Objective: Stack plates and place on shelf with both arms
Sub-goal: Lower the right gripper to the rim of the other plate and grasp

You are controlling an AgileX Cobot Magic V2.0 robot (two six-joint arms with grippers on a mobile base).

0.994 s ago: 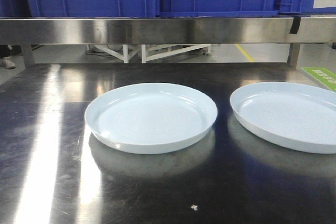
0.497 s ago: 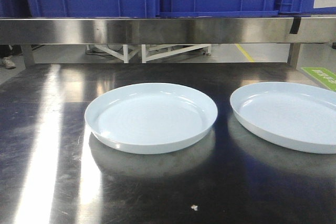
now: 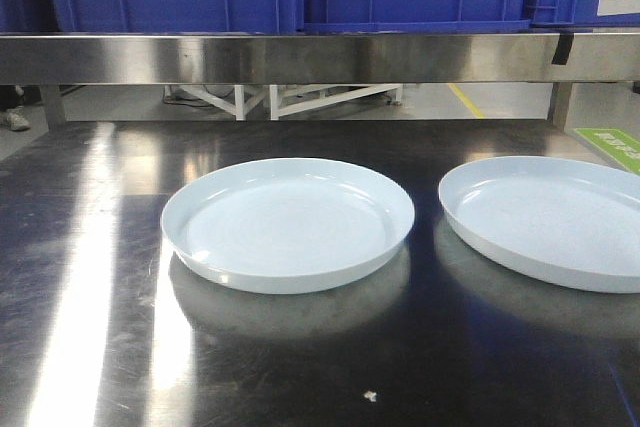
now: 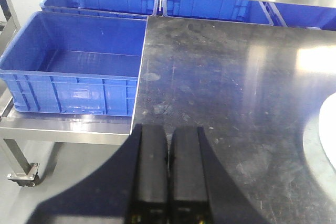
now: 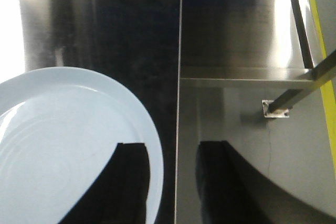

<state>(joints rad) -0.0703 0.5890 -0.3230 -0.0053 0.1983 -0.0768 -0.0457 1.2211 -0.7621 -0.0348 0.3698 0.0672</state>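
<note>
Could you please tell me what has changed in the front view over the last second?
Nothing has visibly changed. The middle plate and the right-hand plate lie side by side and apart on the steel table, as before. Neither is stacked yet.

Plates (image 3: 288, 224) glossy, smooth; table (image 3: 90, 277) scuffed reflective steel; crate (image 4: 73, 69) blue plastic.

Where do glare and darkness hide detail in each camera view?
Front view: a white glare streak runs down the table at left. Left wrist view: glare bleaches the steel at upper right; the left gripper is featureless black. Right wrist view: the upper-left corner is blown out; the right gripper is a dark silhouette.
</note>
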